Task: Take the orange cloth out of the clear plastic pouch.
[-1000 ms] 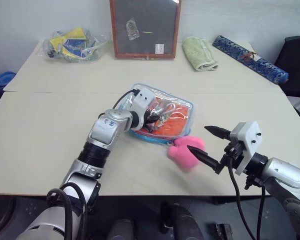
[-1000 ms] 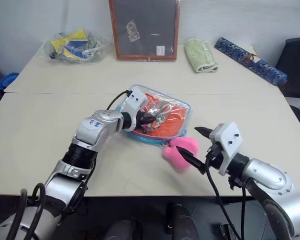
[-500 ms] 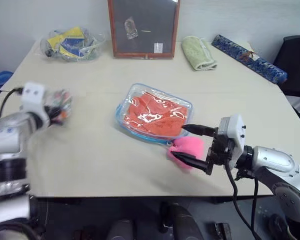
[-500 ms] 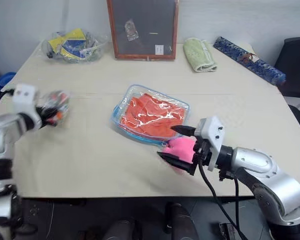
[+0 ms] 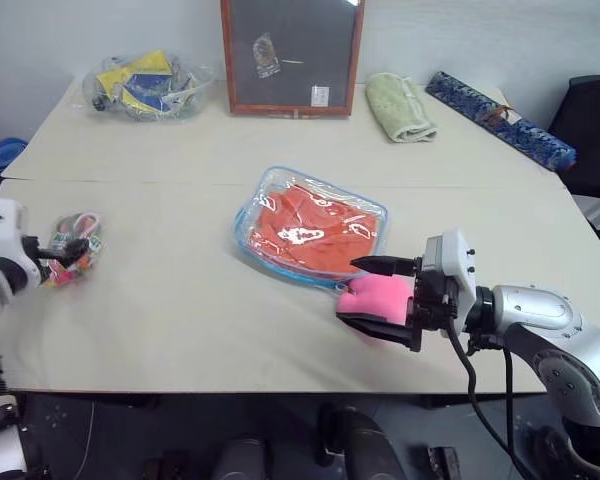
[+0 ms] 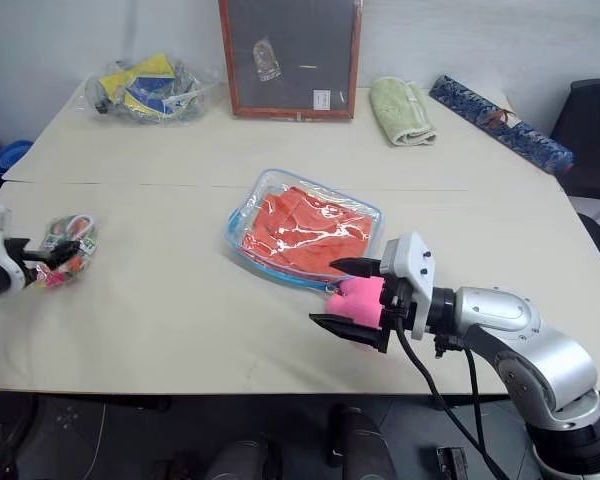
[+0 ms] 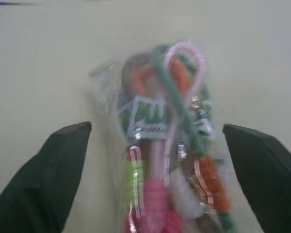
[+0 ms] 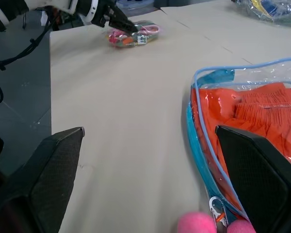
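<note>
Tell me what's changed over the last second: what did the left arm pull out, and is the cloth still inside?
The left gripper carried a small clear packet of colourful bits from the clear plastic pouch out to the table's left edge, where it now lies between opened fingers. The right gripper, open, closed in around the pink plush ball. The orange cloth stayed inside the pouch, which hasn't moved.

- The small packet [image 7: 167,145] of colourful bits is blurred in the left wrist view; the print on its label cannot be read.
- The pink plush ball [image 5: 378,297] is partly hidden behind the right hand [image 5: 365,292].
- The orange cloth [image 8: 262,119] is cut off at 3 o'clock in the right wrist view.
- The left hand [image 5: 62,249] has its arm cut off at 9 o'clock in the head views.
</note>
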Controlling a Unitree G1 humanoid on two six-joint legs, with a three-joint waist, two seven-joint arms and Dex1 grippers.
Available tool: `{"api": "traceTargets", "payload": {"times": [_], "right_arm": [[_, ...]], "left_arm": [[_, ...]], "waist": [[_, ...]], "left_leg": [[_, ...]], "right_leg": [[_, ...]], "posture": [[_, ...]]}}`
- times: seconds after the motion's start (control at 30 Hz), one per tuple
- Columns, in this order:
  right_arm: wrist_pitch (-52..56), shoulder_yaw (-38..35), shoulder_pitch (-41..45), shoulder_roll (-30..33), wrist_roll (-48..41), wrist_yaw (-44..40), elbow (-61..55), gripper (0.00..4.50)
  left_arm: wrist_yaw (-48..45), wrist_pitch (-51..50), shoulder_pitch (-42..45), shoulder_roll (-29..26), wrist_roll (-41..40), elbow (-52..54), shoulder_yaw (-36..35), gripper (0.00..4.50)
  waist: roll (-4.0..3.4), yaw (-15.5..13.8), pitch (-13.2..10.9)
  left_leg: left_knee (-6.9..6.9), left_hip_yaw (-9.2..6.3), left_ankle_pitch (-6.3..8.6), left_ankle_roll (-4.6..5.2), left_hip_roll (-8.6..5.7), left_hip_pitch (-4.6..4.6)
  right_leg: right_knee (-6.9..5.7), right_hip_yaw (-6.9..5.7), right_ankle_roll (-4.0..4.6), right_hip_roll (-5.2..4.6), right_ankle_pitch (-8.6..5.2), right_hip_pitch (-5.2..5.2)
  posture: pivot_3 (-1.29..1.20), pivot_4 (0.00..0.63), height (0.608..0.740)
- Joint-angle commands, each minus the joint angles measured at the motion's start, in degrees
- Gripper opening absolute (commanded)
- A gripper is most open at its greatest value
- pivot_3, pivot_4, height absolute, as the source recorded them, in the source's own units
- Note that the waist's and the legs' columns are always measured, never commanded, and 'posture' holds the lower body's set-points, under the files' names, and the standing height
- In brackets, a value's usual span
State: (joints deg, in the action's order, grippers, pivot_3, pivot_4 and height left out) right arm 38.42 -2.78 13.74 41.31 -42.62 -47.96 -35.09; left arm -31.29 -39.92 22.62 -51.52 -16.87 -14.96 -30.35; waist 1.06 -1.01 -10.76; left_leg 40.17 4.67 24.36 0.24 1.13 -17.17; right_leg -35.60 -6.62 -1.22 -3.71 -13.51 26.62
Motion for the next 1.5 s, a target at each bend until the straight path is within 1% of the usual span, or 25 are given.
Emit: {"api": "traceTargets", "payload": {"times": [0.03,0.13,0.17,0.2,0.27,0.3,0.33,0.4,0.47,0.53,0.6,0.7,0.8,0.93,0.97,1.07,1.13,1.23,1.3,1.33,1.37,1.43,1.5], "right_arm": [[-1.14,-1.4,-0.13,0.85,-0.02,-0.57,-0.56,4.5],[-1.18,-2.06,-0.64,1.34,-0.18,-0.57,-0.53,4.5],[-1.04,-2.37,-0.88,1.47,-0.28,-0.35,-0.59,4.5],[-0.92,-2.62,-1.04,1.58,-0.44,-0.16,-0.62,4.5],[-0.54,-3.19,-1.92,1.75,-0.9,0.64,-1.62,4.5],[-0.41,-3.4,-2.26,1.83,-1.08,0.91,-2.06,4.5],[-0.32,-3.55,-2.43,1.88,-1.17,1.1,-2.31,4.5],[-0.16,-4.0,-2.78,1.96,-1.16,1.6,-2.6,4.5],[-0.04,-4.45,-3.13,1.93,-1.2,2.11,-2.84,4.5],[0.09,-5.33,-4.3,1.85,-1.33,3.04,-3.72,4.5],[0.23,-6.06,-5.52,1.66,-1.54,4.05,-4.76,4.5],[0.33,-7.02,-7.69,1.28,-1.71,6.1,-6.65,4.5],[0.41,-8.04,-10.03,0.92,-2.06,8.43,-8.63,4.5],[0.34,-9.13,-13.35,0.76,-2.54,10.87,-11.31,4.5],[0.27,-9.24,-13.77,0.81,-2.67,11.27,-11.68,4.5],[0.04,-9.57,-14.83,0.98,-2.8,12.23,-12.51,4.5],[-0.21,-9.88,-15.61,1.09,-2.83,12.42,-12.88,4.5],[-0.47,-10.11,-16.44,1.2,-2.84,12.49,-13.28,4.5],[-0.65,-10.05,-16.7,1.42,-2.7,12.19,-13.33,4.5],[-0.7,-9.94,-16.77,1.53,-2.61,12.06,-13.35,4.5],[-0.74,-9.7,-16.69,1.74,-2.33,11.84,-13.21,4.5],[-0.69,-9.39,-16.62,2.34,-1.7,11.51,-13.07,4.5],[-0.38,-9.61,-16.64,2.61,-1.7,11.61,-12.85,4.5]], "left_arm": [[-13.99,1.72,-2.25,-4.99,-8.64,10.65,-3.82,4.47],[-23.71,3.18,-5.46,-7.43,-12.68,18.56,-1.06,4.47],[-26.91,4.48,-5.88,-8.38,-13.17,21.66,1.74,4.47],[-28.9,6.97,-6.06,-9.22,-11.95,23.5,4.87,4.47],[-30.12,18.76,-2.59,-10.3,-1.03,22.69,17.16,4.47],[-30.49,25.01,0.41,-9.79,4.23,20.73,22.69,4.47],[-30.79,29.05,3.4,-8.75,7.29,18.75,26.55,4.47],[-30.52,37.07,10.73,-4.47,12.5,12.13,33.13,4.47],[-29.81,44.81,15.8,-1.54,17.1,5.54,37.27,4.47],[-27.9,55.28,22.65,2.93,23.11,-4.41,42.47,4.47],[-25.57,63.36,27.84,6.39,27.31,-12.79,45.7,4.47],[-22.51,71.49,33.47,9.86,32.03,-23.79,48.9,4.47],[-18.84,76.32,38.3,12.39,35.36,-33.21,50.52,4.47],[-17.18,80.11,42.12,15.51,36.39,-40.14,51.06,3.68],[-17.43,80.8,42.43,15.77,36.51,-41.04,51.16,3.3],[-19.14,81.58,42.46,16.31,35.42,-42.3,50.56,2.38],[-21.96,80.55,41.11,16.09,33.9,-40.81,50.03,1.77],[-26.65,76.87,37.55,15.21,31.11,-35.32,49.07,0.8],[-28.45,70.99,33.08,14.17,29.51,-27.54,48.11,0.22],[-25.45,64.92,29.95,13.86,30.67,-21.74,46.58,0.04],[-22.97,57.53,26.48,13.87,31.66,-15.11,44.89,0.04],[-22.01,45.58,20.41,13.52,32.8,-2.63,42.95,0.04],[-22.41,28.42,14.1,15.16,33.02,12.01,41.06,0.04]], "waist": [[0.0,0.07,0.0],[-0.09,-0.01,-0.03],[-0.09,-0.05,-0.04],[-0.09,-0.29,-0.04],[-0.11,-0.64,-0.05],[-0.13,-0.75,-0.06],[-0.13,-0.66,-0.06],[-0.13,-0.64,-0.06],[-0.11,-0.53,-0.05],[-0.11,-0.31,-0.05],[-0.1,-0.26,-0.05],[-0.1,-0.25,-0.05],[-0.08,-0.4,-0.07],[-0.06,-0.44,-0.06],[-0.06,-0.44,-0.06],[-0.05,-0.38,-0.06],[-0.05,-0.35,-0.06],[-0.05,-0.23,-0.06],[-0.05,-0.12,-0.06],[-0.05,-0.07,-0.06],[-0.06,-0.02,-0.06],[-0.06,0.04,-0.06],[-0.06,0.05,-0.06]], "left_leg": [[0.0,0.0,0.01,-0.02,0.0,-0.01],[-0.01,0.0,0.02,-0.03,-0.02,0.03],[-0.01,0.0,0.02,-0.03,-0.03,0.03],[-0.01,0.01,0.02,-0.03,-0.03,0.03],[0.02,-0.01,0.0,-0.04,-0.07,0.05],[0.03,-0.01,-0.02,-0.05,-0.12,0.07],[0.03,0.0,-0.04,-0.05,-0.16,0.09],[0.02,0.07,-0.07,-0.04,-0.16,0.06],[-0.01,0.21,-0.07,-0.03,-0.15,0.0],[-0.07,0.44,-0.07,-0.01,-0.14,-0.01],[-0.07,0.64,-0.05,0.02,-0.21,-0.01],[-0.07,0.7,-0.04,0.04,-0.21,0.01],[-0.05,0.68,-0.04,0.06,-0.21,0.01],[-0.04,0.63,-0.06,0.18,-0.18,-0.01],[-0.04,0.63,-0.06,0.21,-0.19,-0.01],[-0.04,0.61,-0.03,0.27,-0.2,0.0],[-0.04,0.6,-0.04,0.29,-0.2,-0.01],[-0.05,0.6,-0.04,0.29,-0.18,0.02],[-0.05,0.57,-0.04,0.29,-0.16,0.03],[-0.05,0.49,-0.04,0.29,-0.14,0.04],[-0.05,0.45,-0.04,0.29,-0.13,0.05],[-0.07,0.41,-0.03,0.3,-0.12,0.06],[-0.05,0.4,-0.03,0.31,-0.1,0.07]], "right_leg": [[0.02,0.0,0.0,0.0,0.0,0.0],[0.06,0.02,0.01,-0.04,-0.01,-0.04],[0.06,0.04,0.01,-0.04,-0.01,-0.03],[0.05,0.04,0.01,-0.03,-0.01,-0.03],[0.12,0.03,0.03,-0.06,-0.02,-0.05],[0.13,0.05,0.04,-0.09,-0.03,-0.06],[0.12,0.08,0.04,-0.09,-0.03,-0.1],[0.08,0.16,0.04,-0.04,-0.02,-0.11],[0.04,0.23,0.04,0.08,-0.01,-0.14],[-0.11,0.3,0.02,0.16,0.0,-0.11],[-0.07,0.28,0.0,0.2,0.01,-0.06],[-0.01,0.19,-0.02,0.19,0.02,-0.01],[0.01,0.12,-0.03,0.18,0.03,-0.01],[0.02,0.12,-0.09,0.09,0.07,-0.03],[0.02,0.13,-0.11,0.08,0.08,-0.03],[0.05,0.15,-0.15,0.07,0.1,-0.04],[0.07,0.15,-0.18,0.07,0.12,-0.04],[0.06,0.2,-0.18,0.09,0.12,-0.04],[0.06,0.24,-0.18,0.1,0.12,-0.04],[0.03,0.3,-0.18,0.11,0.12,-0.04],[0.05,0.32,-0.18,0.11,0.12,-0.04],[0.01,0.41,-0.18,0.1,0.12,-0.07],[0.02,0.42,-0.18,0.11,0.12,-0.07]], "posture": [[0.0,0.15,0.74],[0.0,0.15,0.74],[0.0,0.15,0.74],[0.0,0.15,0.74],[0.0,0.15,0.74],[0.0,0.15,0.74],[0.0,0.15,0.74],[0.0,0.15,0.74],[0.0,0.15,0.74],[0.0,0.15,0.74],[0.0,0.15,0.74],[0.0,0.15,0.74],[0.0,0.15,0.74],[0.0,0.15,0.74],[0.0,0.15,0.74],[0.0,0.15,0.74],[0.0,0.15,0.74],[0.0,0.15,0.74],[0.0,0.15,0.74],[0.0,0.15,0.74],[0.0,0.15,0.74],[0.0,0.15,0.74],[0.0,0.15,0.74]]}}
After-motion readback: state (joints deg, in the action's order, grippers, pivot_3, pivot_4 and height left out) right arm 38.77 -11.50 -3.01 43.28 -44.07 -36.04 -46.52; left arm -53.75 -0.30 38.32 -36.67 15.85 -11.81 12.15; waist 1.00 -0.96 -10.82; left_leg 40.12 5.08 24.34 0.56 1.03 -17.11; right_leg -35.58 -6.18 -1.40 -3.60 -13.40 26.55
